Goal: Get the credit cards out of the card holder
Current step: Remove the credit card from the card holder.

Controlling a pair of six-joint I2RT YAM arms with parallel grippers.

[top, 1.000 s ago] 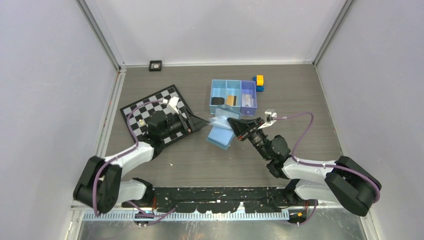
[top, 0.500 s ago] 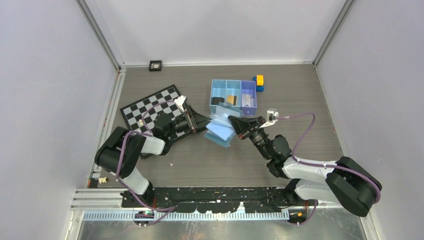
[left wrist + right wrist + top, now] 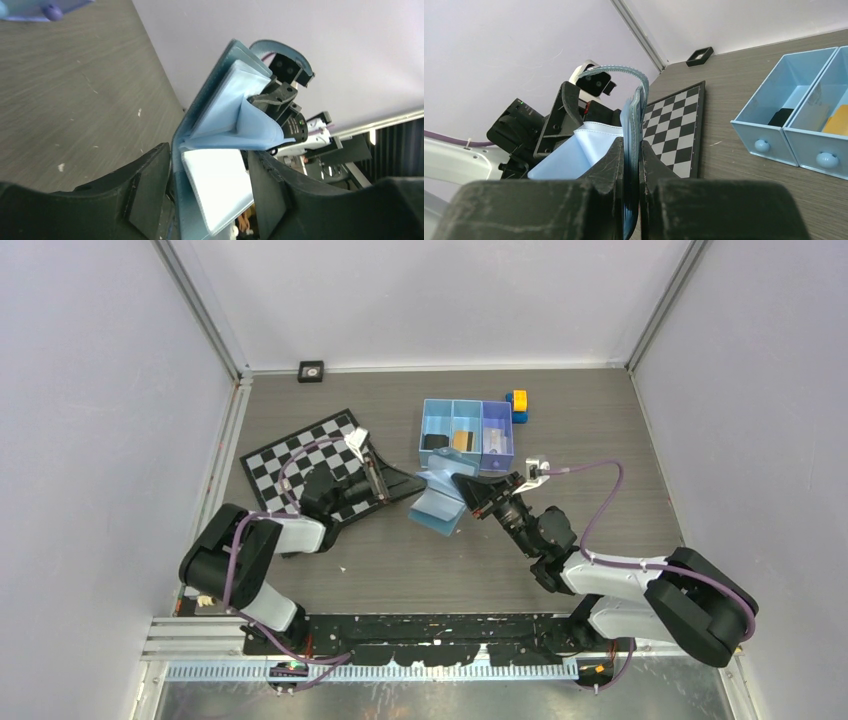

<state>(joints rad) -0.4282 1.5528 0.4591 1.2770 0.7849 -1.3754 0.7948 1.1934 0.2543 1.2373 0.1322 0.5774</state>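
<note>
The blue card holder (image 3: 438, 506) hangs open above the table's middle, and my right gripper (image 3: 466, 490) is shut on its outer edge (image 3: 633, 107). The lighter blue inner flap (image 3: 566, 157) spreads toward the left arm. A pale whitish credit card (image 3: 220, 187) sticks out of a pocket of the card holder (image 3: 220, 117). My left gripper (image 3: 209, 156) stands open, one finger on each side of that card and the flap beside it. In the top view the left gripper (image 3: 408, 483) meets the holder from the left.
A blue three-compartment tray (image 3: 437, 424) stands just behind the holder, with a black piece and a tan flat piece (image 3: 461, 439) inside. A checkerboard (image 3: 300, 455) lies under the left arm. Yellow-and-blue blocks (image 3: 517, 405) sit at the tray's right, and a small black square (image 3: 311, 370) is by the back wall.
The left arm's elbow has swung out to the left and its jaws have narrowed around the white card. The right gripper and holder have shifted slightly left.
</note>
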